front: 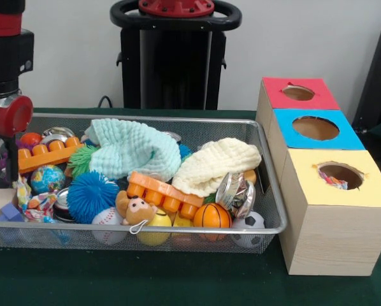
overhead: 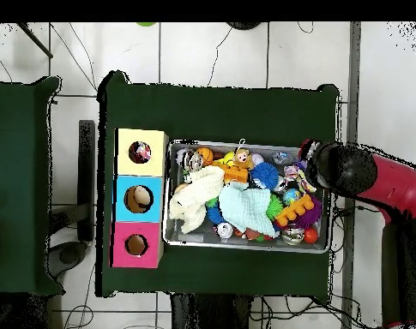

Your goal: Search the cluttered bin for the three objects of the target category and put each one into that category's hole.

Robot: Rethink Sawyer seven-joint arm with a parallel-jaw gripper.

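The wire mesh bin (front: 178, 229) is full of toys and also shows in the overhead view (overhead: 245, 247). One small white printed cloth (front: 37, 204) lies crumpled at the bin's left end, beside a globe ball (front: 47, 177); it also shows in the overhead view (overhead: 301, 177). Another printed cloth (front: 332, 181) shows inside the yellow-surround hole (front: 341, 173) of the pale wooden box; it also shows in the overhead view (overhead: 141, 153). My gripper (front: 9, 171) hangs low at the bin's left end, just above and left of the crumpled cloth. In the overhead view the arm's wrist (overhead: 344, 169) covers it.
A large mint knitted cloth (front: 136, 150) and a cream knitted cloth (front: 216, 164) lie over the bin's middle. Orange bricks (front: 165, 192), a blue spiky ball (front: 92, 194), a toy monkey (front: 134, 209) and several balls fill the bin. The blue-surround hole (front: 315, 127) and the red-surround hole (front: 298, 93) stand behind the yellow one.
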